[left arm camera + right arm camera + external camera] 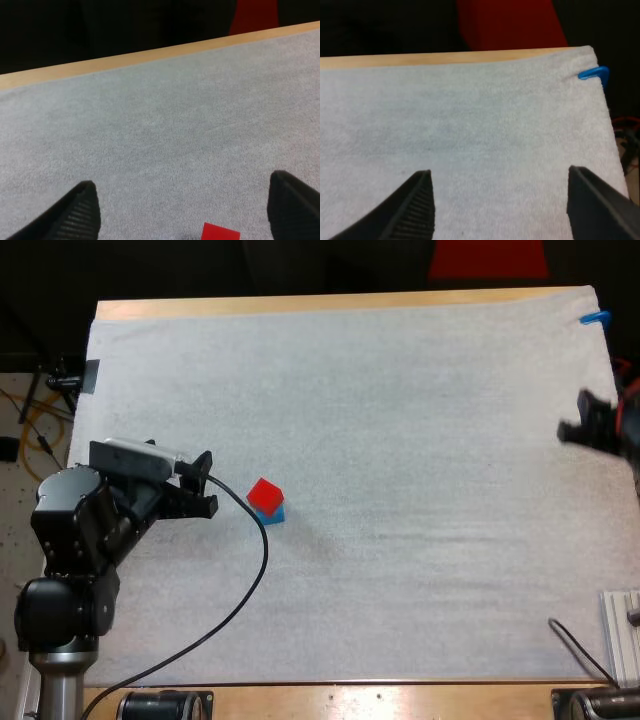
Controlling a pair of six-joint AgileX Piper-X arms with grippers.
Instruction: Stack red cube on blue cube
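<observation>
The red cube (265, 494) sits on top of the blue cube (273, 512) on the white mat, left of centre; only a sliver of blue shows beneath it. My left gripper (206, 484) is open just left of the stack and clear of it. In the left wrist view its two black fingers (80, 215) stand wide apart, with the red cube's top (220, 232) between them and touching neither. My right gripper (585, 418) is at the mat's right edge, far from the cubes. Its fingers (415, 205) stand apart over bare mat.
The white mat (400, 440) covers most of the wooden table (300, 305). A metal bracket (622, 632) stands at the near right corner. A black cable (250, 580) trails from my left arm across the mat below the cubes.
</observation>
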